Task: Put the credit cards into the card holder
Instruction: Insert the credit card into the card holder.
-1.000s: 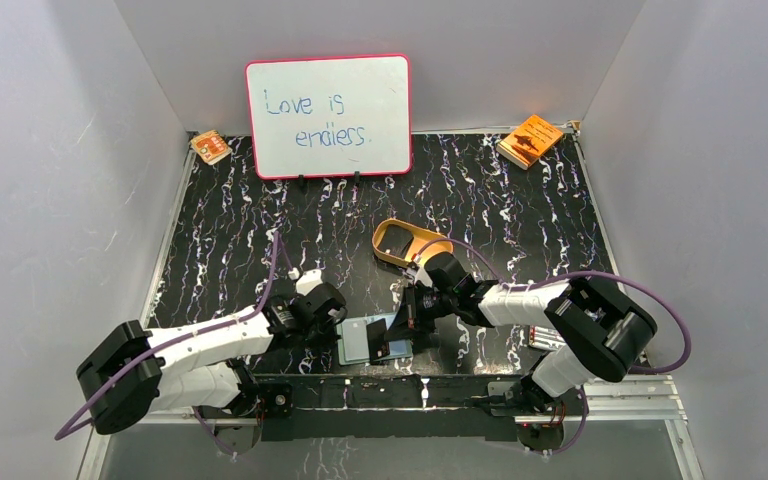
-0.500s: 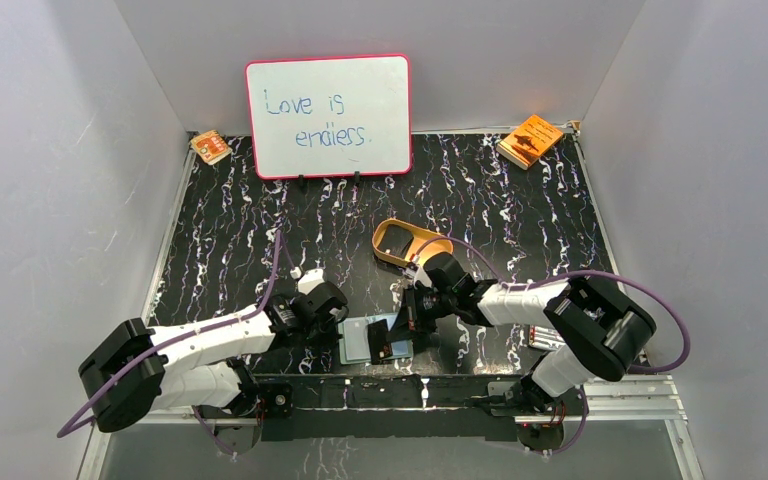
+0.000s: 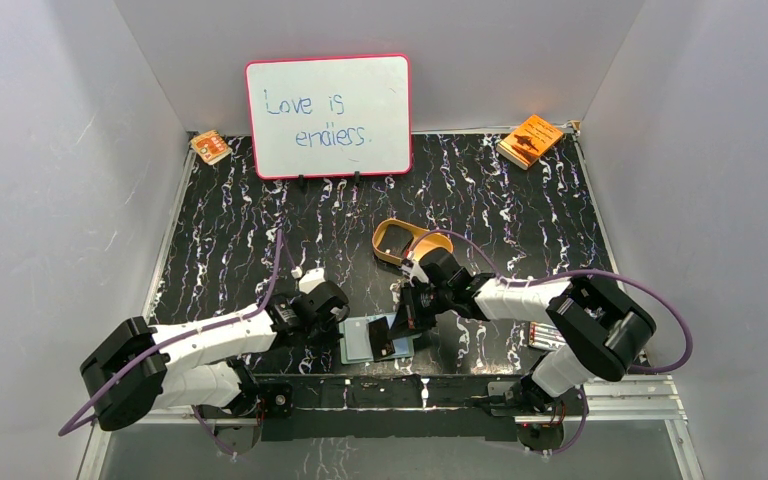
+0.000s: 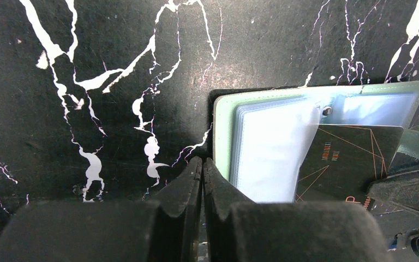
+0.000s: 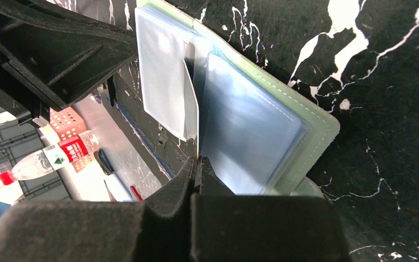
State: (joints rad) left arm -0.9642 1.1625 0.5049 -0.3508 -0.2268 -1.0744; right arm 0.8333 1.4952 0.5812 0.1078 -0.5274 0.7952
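Well, one card holder (image 3: 356,342) lies open at the lower centre of the counter (image 3: 520,220), with a sage-green rim and pale blue clear pockets. One dark credit card (image 4: 343,161), lined in orange, slants across it, pinched in the closed right claw (image 5: 197,161). The left claw (image 4: 202,166), closed and empty, sits just beside its edge.
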